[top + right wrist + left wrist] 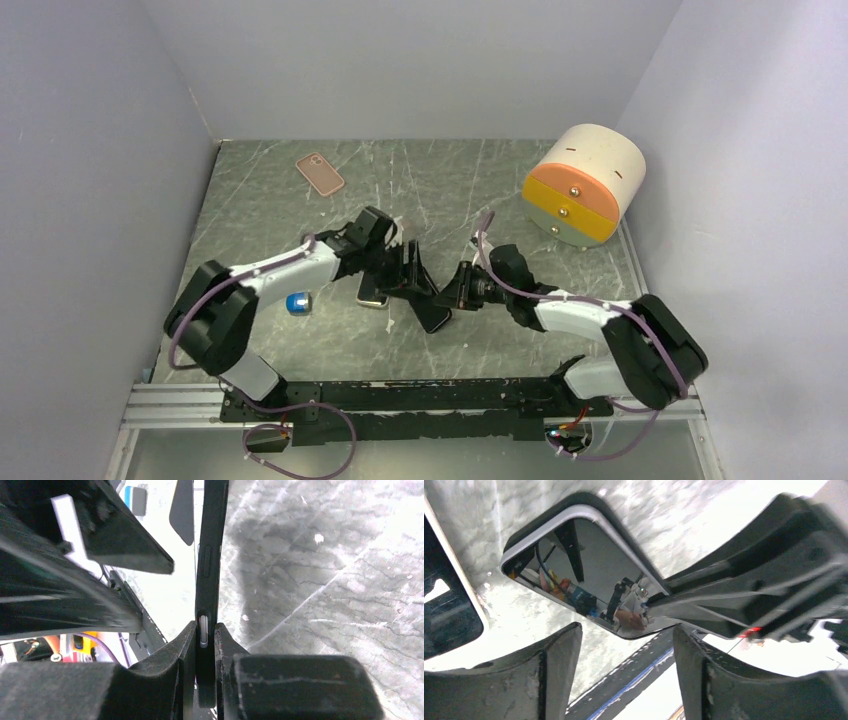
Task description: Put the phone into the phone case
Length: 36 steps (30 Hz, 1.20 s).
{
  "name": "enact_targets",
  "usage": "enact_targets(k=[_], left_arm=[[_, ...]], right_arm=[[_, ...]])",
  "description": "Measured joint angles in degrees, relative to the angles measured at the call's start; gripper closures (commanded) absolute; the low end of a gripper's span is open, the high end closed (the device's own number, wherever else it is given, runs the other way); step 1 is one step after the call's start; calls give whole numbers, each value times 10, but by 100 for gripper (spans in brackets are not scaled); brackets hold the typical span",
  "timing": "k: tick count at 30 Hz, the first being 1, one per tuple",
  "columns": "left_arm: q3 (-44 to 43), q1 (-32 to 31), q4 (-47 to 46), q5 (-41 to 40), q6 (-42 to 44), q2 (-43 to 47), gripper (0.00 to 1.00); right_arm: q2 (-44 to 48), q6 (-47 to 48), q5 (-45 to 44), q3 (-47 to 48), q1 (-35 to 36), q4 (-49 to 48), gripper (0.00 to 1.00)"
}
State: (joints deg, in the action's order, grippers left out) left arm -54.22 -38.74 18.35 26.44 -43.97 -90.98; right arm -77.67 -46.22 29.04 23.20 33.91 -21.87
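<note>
So the phone (210, 555) is in the middle of the table (450, 180), held tilted with its screen facing up. The right gripper (204, 632) has it pinched: the fingers (182, 650) are closed right down on the flat front and back, one on each, next to a little silver side button. Can't tell if the phone's low end is touching the table or just off it.

The left gripper (626, 675) is spread wide with nothing between its fingers. It's sitting just beside the phone's glossy screen, facing it but not touching as far as I can see.

Right next to the left gripper there's a second flat dark slab with a pale rim (372, 295) lying on the table, and a small blue thing (297, 303) near it. The pink phone case (320, 173) is well apart at the back left, lying flat. A round cream drum with an orange and yellow front (585, 185) is at the back right.
</note>
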Motion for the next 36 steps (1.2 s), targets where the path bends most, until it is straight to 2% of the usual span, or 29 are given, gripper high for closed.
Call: enact_targets(k=[5,12,19,28,36], left_arm=[[-41,34,21,-5,-3,81,17],[-33,169,9,72,-24,155,6],[-41,222,-3,173,-18,177,6],[16,246,-245,314,-152,190,16],[35,246,-376,356,-228,189,32]], right_arm=[[66,20,-16,12,0,37,100],[140,16,-17,13,0,6,100],[204,-3,-14,2,0,-71,100],[206,-66,29,2,0,-195,100],[142,-146,66,0,0,-329,100]])
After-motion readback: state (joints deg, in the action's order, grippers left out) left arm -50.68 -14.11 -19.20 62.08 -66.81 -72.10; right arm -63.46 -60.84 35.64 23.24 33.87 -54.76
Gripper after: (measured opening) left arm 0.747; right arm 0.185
